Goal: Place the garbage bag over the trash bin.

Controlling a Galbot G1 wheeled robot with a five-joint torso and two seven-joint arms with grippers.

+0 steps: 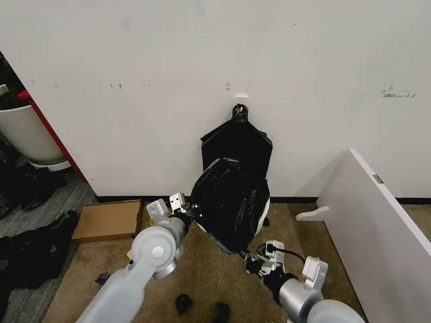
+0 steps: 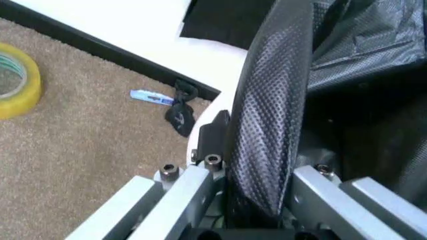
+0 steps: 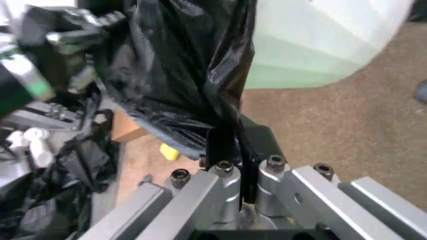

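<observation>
Glossy crinkly black plastic garbage bag [image 1: 229, 202] draped over round white plastic trash bin [image 3: 320, 45] by wall. You: pull both hems down evenly, no tearing. Left gripper [image 2: 257, 200] clamped on bag edge at bin's left side, arm reaching forward. Right gripper [image 3: 240, 175] pinching bag hem low, front right.

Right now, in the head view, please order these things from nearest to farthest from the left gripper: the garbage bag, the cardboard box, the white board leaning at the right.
1. The garbage bag: the left gripper is shut on its edge, so they touch.
2. The cardboard box: flat on the floor, to the robot's left of the gripper.
3. The white board: far on the right, beyond the bag.
</observation>
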